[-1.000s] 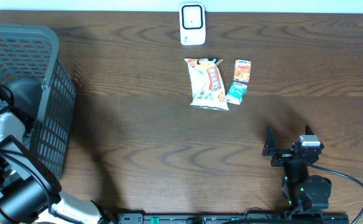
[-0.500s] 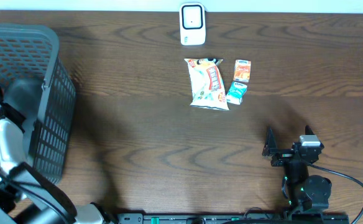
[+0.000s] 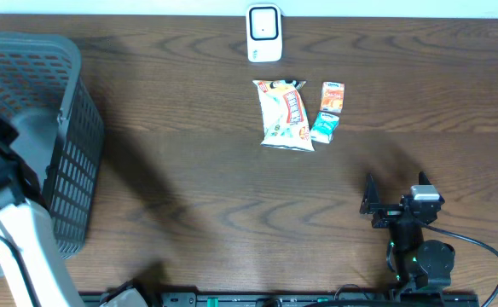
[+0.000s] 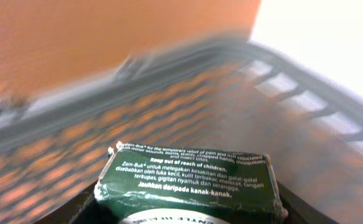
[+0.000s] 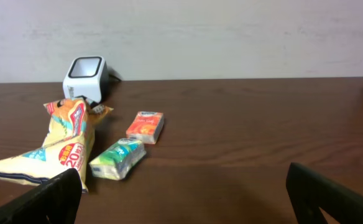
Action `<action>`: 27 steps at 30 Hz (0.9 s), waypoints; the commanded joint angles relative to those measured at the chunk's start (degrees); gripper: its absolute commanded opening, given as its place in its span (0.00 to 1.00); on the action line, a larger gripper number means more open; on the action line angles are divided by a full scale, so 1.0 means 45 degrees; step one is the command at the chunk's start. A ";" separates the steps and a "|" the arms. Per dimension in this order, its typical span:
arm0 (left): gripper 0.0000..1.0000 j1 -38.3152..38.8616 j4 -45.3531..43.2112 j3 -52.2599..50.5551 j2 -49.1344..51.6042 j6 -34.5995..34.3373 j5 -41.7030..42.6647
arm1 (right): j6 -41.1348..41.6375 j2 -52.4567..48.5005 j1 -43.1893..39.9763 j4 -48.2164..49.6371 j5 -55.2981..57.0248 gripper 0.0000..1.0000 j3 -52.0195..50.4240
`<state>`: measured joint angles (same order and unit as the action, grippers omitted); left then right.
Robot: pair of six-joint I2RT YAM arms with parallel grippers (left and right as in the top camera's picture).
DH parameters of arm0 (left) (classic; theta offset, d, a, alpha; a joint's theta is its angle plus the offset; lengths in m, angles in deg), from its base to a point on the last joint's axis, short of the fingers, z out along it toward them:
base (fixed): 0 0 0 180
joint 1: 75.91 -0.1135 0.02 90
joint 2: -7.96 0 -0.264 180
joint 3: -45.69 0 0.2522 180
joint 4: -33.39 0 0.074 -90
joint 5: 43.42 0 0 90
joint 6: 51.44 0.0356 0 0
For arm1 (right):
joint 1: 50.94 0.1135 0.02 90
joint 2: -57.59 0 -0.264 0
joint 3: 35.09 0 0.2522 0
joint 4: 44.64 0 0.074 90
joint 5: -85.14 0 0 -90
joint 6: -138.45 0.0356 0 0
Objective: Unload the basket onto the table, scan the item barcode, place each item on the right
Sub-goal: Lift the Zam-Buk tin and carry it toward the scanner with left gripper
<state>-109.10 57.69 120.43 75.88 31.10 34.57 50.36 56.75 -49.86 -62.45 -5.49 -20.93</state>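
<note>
Two arms at brown wooden counter (image 3: 189, 188). One white barcode scanner (image 3: 264, 34) far centre. One yellow-white snack bag (image 3: 285, 113) nearer. Two small packs just right of bag: orange packet (image 3: 332, 96), teal packet (image 3: 324, 126). One grey mesh basket (image 3: 74, 153) at left. Left arm (image 3: 23, 239) reaches over basket, left fingers (image 4: 82, 211) clamped on sides of one dark green printed box (image 4: 188, 177), held between them above mesh. Right arm (image 3: 411, 230) low at near right, right fingers (image 5: 51, 199) spread wide, empty.
</note>
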 commanded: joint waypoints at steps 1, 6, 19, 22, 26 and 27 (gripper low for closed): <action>0.61 0.1307 -0.1093 0.0432 -0.1268 -0.0321 0.2730 | 0.0087 0.0044 -0.0053 -0.0053 0.0015 0.99 -0.0024; 0.61 0.4216 -0.2375 0.0432 -0.1749 -0.0418 0.4046 | 0.0083 0.0044 -0.0053 -0.0053 0.0019 0.99 -0.0024; 0.62 1.0248 -0.2919 0.0432 0.2273 -0.0403 0.2754 | 0.0083 0.0044 -0.0053 -0.0053 0.0019 0.99 -0.0024; 0.62 1.0739 -0.3240 0.0432 0.3687 -0.0408 0.2608 | 0.0083 0.0044 -0.0053 -0.0053 0.0019 0.99 -0.0024; 0.62 1.1264 -0.3925 0.0432 0.5503 -0.0413 0.2608 | 0.0087 0.0044 -0.0053 -0.0053 0.0015 0.99 -0.0024; 0.62 1.1385 -0.4148 0.0432 0.5921 -0.0413 0.2608 | 0.0083 0.0044 -0.0053 -0.0053 0.0019 0.99 -0.0024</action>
<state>-59.18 40.69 121.43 98.96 29.52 47.71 50.36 56.75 -49.86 -62.45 -5.49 -20.93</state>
